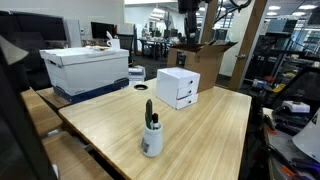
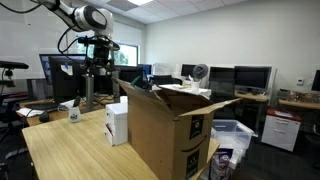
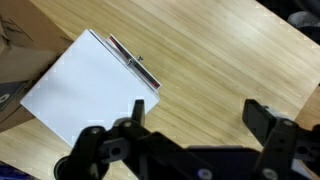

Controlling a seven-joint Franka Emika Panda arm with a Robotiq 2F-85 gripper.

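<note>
The claw [image 3: 195, 110] is hanging released, its two dark fingers [image 3: 262, 118] standing wide apart and gripping nothing, with only bare wood showing between them in the wrist view. It is hovering well above the wooden table [image 1: 210, 130], carried by the arm [image 2: 75, 14] that is reaching in from above in an exterior view.

The thing lying nearest to it is the white drawer box [image 3: 85, 85]. From the wrist it is showing a plain, flat white top, with a thin dark strip and a small handle running along one edge. It is sitting off to one side of the fingers, not between them. In both exterior views it is standing upright on the table as a small cube, and its front is showing three stacked drawers.

Closer to the camera, well apart from the drawer box, a cup [image 1: 152, 140] is standing upright and holding dark markers [image 1: 150, 110]. A large white storage box [image 1: 85, 68] with a blue base is resting at the table's side edge. An open cardboard box [image 2: 170, 130] is standing just beside the drawer box, its raised flaps rising higher than the drawers and crowding that side
</note>
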